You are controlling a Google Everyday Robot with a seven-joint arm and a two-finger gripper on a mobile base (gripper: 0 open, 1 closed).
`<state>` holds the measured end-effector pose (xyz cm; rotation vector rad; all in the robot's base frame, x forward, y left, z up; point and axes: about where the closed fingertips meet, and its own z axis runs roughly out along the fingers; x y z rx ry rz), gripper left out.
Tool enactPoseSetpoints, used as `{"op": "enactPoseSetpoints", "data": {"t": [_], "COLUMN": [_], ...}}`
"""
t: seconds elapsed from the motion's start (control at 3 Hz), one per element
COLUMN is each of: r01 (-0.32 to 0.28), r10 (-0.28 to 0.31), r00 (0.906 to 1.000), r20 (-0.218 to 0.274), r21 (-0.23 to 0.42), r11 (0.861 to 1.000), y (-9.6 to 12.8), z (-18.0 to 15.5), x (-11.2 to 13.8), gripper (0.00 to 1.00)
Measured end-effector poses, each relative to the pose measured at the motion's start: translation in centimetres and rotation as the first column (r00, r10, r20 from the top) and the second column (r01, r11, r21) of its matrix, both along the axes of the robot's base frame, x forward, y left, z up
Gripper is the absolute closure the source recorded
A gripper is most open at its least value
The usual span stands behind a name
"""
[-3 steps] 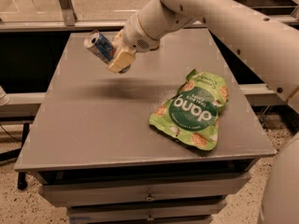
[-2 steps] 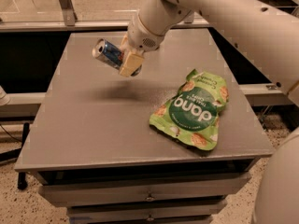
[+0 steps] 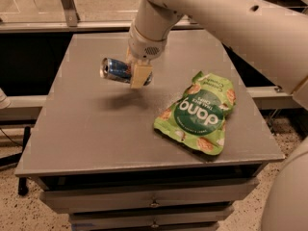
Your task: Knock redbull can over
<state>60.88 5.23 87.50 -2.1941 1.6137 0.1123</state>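
The redbull can (image 3: 114,70), slim, silver and blue, lies nearly horizontal in the air above the grey table (image 3: 96,124), its silver top pointing left. My gripper (image 3: 139,75) hangs from the white arm coming in from the upper right and is shut on the can's right end. One cream-coloured finger (image 3: 140,75) shows in front of the can. The can casts a shadow on the table below it.
A green snack bag (image 3: 199,112) lies flat on the table's right half, close to the right and front edges. Drawers sit under the table front. A metal rail and post run along the far side.
The gripper has moved right and toward the table's middle with the can in it. The can has tipped from tilted to nearly horizontal.
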Motion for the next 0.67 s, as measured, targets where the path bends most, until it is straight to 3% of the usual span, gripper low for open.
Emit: {"op": "enactPoseSetpoints", "data": {"t": [0.67], "r01": [-0.052], "r10": [0.05], "r00": [0.9985], "r20": [-0.019], "r21": [-0.096], "r11": [0.994], "y": [3.5], "z": [-2.1], "x": [-0.7], "gripper": [0.59]}}
